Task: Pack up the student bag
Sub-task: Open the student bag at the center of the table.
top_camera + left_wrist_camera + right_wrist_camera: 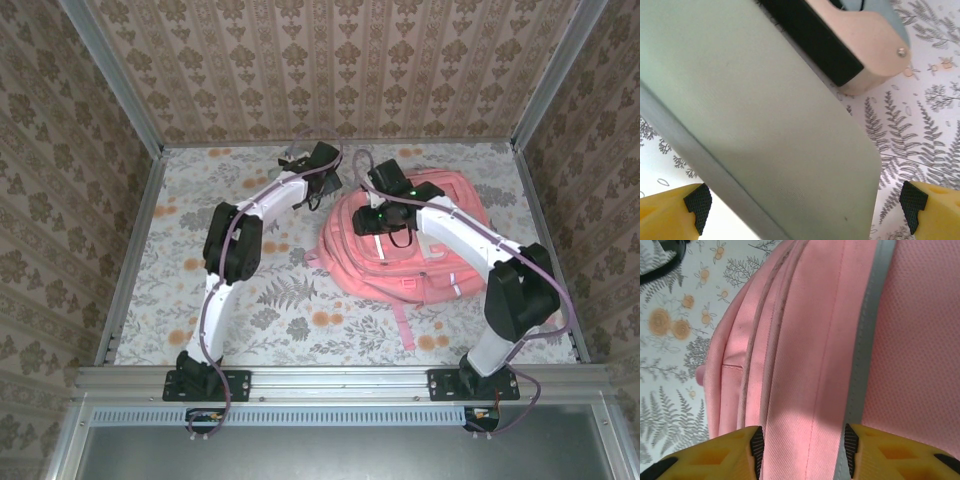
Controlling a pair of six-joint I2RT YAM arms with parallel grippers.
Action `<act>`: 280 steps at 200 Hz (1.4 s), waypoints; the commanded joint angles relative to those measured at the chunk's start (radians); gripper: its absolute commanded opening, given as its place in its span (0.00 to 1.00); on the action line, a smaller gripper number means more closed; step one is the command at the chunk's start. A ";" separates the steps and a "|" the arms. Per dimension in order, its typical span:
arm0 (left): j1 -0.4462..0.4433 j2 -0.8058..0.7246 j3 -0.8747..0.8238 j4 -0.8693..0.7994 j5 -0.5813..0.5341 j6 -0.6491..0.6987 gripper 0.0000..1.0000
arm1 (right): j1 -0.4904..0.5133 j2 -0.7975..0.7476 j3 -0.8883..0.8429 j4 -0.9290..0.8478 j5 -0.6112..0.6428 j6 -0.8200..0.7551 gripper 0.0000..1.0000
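Observation:
The student bag, a big pink backpack, lies flat on the floral table at the centre right. My right gripper hovers over its upper part. In the right wrist view the jaws stand open astride flat pink fabric beside a grey stripe, with nothing pinched; the right gripper sits just above the cloth. My left gripper reaches to the table's far middle. Its jaws are wide open around a pale green flat item, and the left gripper is not closed on it.
A peach-coloured object with a black band lies next to the green item on the fern-print cloth. Patterned walls close in the table at the back and sides. A pink strap trails from the bag toward the near edge.

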 commanded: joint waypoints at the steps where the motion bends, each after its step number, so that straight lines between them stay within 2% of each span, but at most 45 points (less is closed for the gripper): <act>1: 0.022 -0.023 0.003 -0.010 0.017 0.024 1.00 | 0.037 0.027 0.046 -0.035 0.092 -0.038 0.51; 59: 0.042 0.011 -0.039 -0.009 0.060 0.016 0.98 | 0.095 0.119 0.074 -0.044 0.175 -0.053 0.52; 95: 0.052 0.056 0.002 -0.058 0.084 -0.001 1.00 | 0.106 0.137 0.081 -0.054 0.237 -0.061 0.48; 107: 0.054 0.063 0.010 -0.067 0.085 -0.004 1.00 | 0.109 0.140 0.077 -0.054 0.248 -0.064 0.42; 124: 0.053 0.060 0.009 -0.075 0.083 0.000 1.00 | 0.110 0.139 0.074 -0.055 0.255 -0.065 0.22; 153: 0.051 0.022 -0.023 -0.082 0.069 0.013 1.00 | 0.112 0.109 0.070 -0.055 0.270 -0.065 0.00; 242: 0.047 -0.280 -0.393 0.012 0.072 0.137 1.00 | 0.112 -0.129 0.036 -0.030 0.261 -0.028 0.00; 280: 0.051 -0.348 -0.465 0.105 0.134 0.115 1.00 | 0.111 -0.199 0.005 -0.002 0.239 -0.004 0.00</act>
